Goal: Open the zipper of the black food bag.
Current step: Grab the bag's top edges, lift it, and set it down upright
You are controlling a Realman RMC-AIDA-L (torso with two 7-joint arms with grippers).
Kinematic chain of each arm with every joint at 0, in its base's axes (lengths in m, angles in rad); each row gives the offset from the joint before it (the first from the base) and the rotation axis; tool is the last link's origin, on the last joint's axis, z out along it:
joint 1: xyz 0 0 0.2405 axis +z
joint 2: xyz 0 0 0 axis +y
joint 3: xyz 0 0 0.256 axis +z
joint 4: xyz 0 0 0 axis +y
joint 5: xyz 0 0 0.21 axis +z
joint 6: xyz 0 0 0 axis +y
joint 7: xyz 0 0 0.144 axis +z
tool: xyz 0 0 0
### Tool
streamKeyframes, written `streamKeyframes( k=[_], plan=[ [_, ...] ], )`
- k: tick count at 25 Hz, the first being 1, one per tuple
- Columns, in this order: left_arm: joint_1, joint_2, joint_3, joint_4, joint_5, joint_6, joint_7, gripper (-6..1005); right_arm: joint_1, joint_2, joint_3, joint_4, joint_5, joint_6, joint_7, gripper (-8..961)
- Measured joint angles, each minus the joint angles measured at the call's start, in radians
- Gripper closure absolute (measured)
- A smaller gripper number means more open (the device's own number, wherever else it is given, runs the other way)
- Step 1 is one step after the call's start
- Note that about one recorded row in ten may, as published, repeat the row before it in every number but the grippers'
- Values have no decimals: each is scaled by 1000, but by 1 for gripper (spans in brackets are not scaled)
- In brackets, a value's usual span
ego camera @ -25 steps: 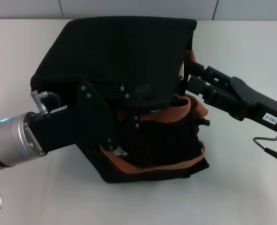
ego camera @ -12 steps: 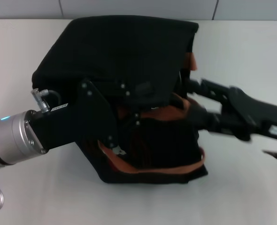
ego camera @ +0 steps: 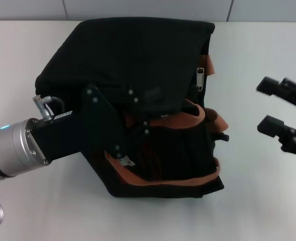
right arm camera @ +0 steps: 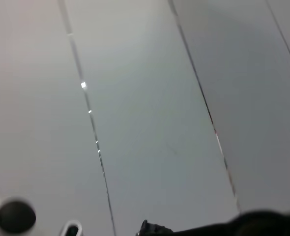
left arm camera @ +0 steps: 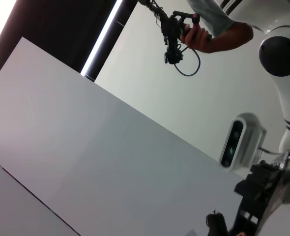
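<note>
The black food bag (ego camera: pixel 138 55) stands in the middle of the white table in the head view, its orange-brown strap handles (ego camera: pixel 195 118) draped over its near right side. A small silver zipper pull (ego camera: pixel 200 79) hangs on the bag's right upper edge. My left gripper (ego camera: pixel 122 156) presses against the middle of the bag by an orange strap, and its tip is hidden against the fabric. My right gripper (ego camera: pixel 266 104) hovers open to the right of the bag, clear of it, with nothing between its fingers. Neither wrist view shows the bag.
The white table (ego camera: pixel 258 201) runs around the bag, with a tiled wall edge behind it. The left wrist view shows a wall, a person's hand (left arm camera: pixel 204 34) holding a device and my right wrist camera (left arm camera: pixel 238 142). The right wrist view shows mostly wall panels.
My right gripper has pulled away from the bag's right side toward the right and now stands open and apart. The zipper pull has come fully into sight. The left arm has not moved.
</note>
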Motion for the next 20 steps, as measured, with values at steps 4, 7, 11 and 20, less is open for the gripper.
streamKeyframes(
  k=[4,7,11,20],
  plan=[
    [-1,0,-1,0,0,0,0,819,-6,8,-2,20,4,-17,-286,122],
    [-3,0,-2,0,0,0,0,819,14,10,-8,85,30,-14,-426,121],
    [-2,0,-1,0,0,0,0,819,66,7,-28,144,36,35,-470,121],
    [-7,0,2,-3,1,-3,0,819,188,5,-117,167,35,194,-289,121]
  ],
)
